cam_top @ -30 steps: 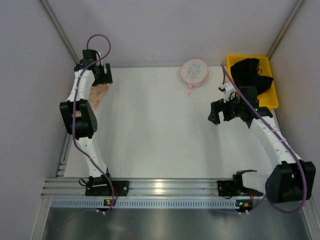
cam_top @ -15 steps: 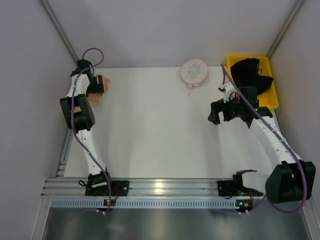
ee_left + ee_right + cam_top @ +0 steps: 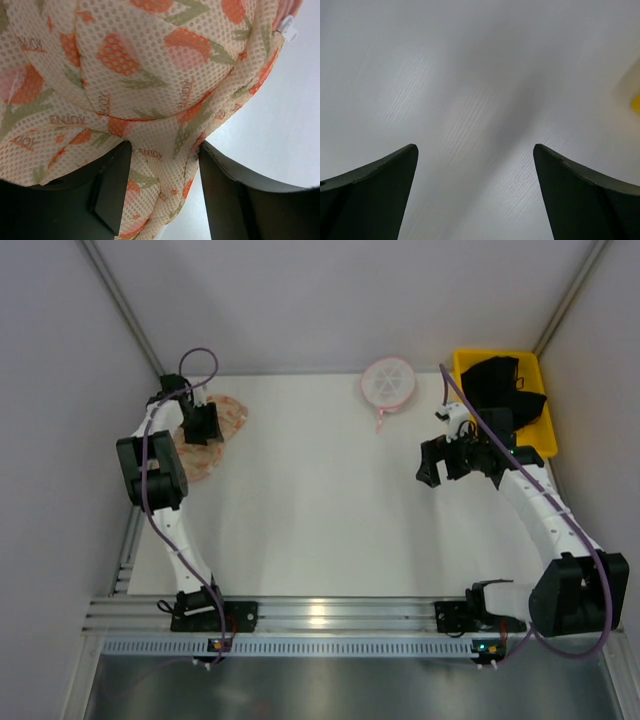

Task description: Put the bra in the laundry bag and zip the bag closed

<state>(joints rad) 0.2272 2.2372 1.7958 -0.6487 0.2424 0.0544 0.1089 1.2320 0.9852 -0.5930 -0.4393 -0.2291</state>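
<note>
Between the closing left fingers [image 3: 110, 200], a fold of the one laundry bag [image 3: 150, 75] at the desk's [image 3: 320, 520] far left — tulip print seen only from the left wrist. Spread wide over bare desk, the right fingers [image 3: 370, 200]. Only from above: one bra [image 3: 505, 385] in one yellow bin [image 3: 462, 365], far right.

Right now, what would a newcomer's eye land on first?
The yellow bin at the far right corner, with the black bra heaped inside it. Next, the tulip-print mesh bag at the far left, with the left gripper straddling a fold of it. A pink-rimmed disc lies at the far middle.
</note>
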